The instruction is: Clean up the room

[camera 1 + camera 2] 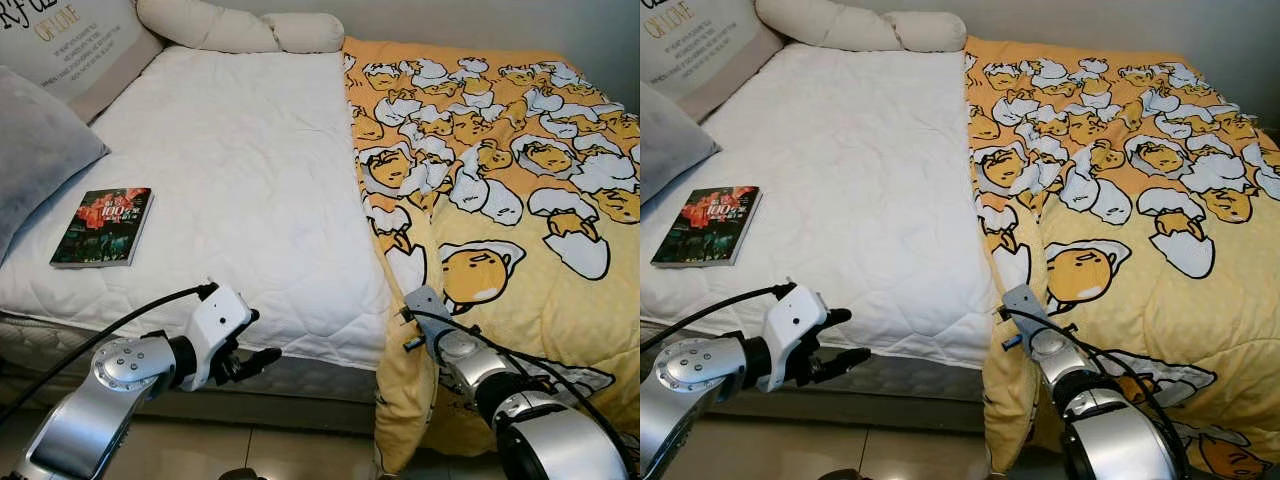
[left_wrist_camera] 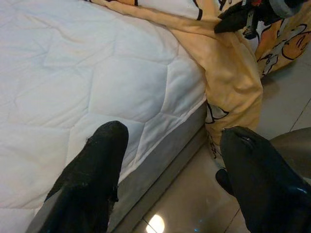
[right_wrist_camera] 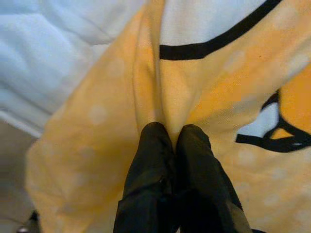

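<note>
Bedding is being straightened as the step in hand: the yellow cartoon-print quilt (image 1: 500, 190) is lying over the right half of the bed (image 1: 250, 180), its folded inner edge running down the middle and its lower corner hanging over the foot edge toward the floor (image 2: 194, 204). A fold of the quilt at that foot edge is being pinched by the right gripper (image 3: 173, 133), whose fingers (image 3: 150, 160) are being pressed together on the fabric. The left gripper (image 2: 170, 160) is being held just off the foot edge of the bare white mattress, fingers spread and holding nothing. A book (image 1: 103, 226) is lying near the left edge of the bed, beside a grey pillow (image 1: 35, 150).

Judged from this, the next move calls for the pinched fold to be drawn leftward across the bare mattress, with the grip being kept firm; the book is likely to be covered unless it is removed first.
</note>
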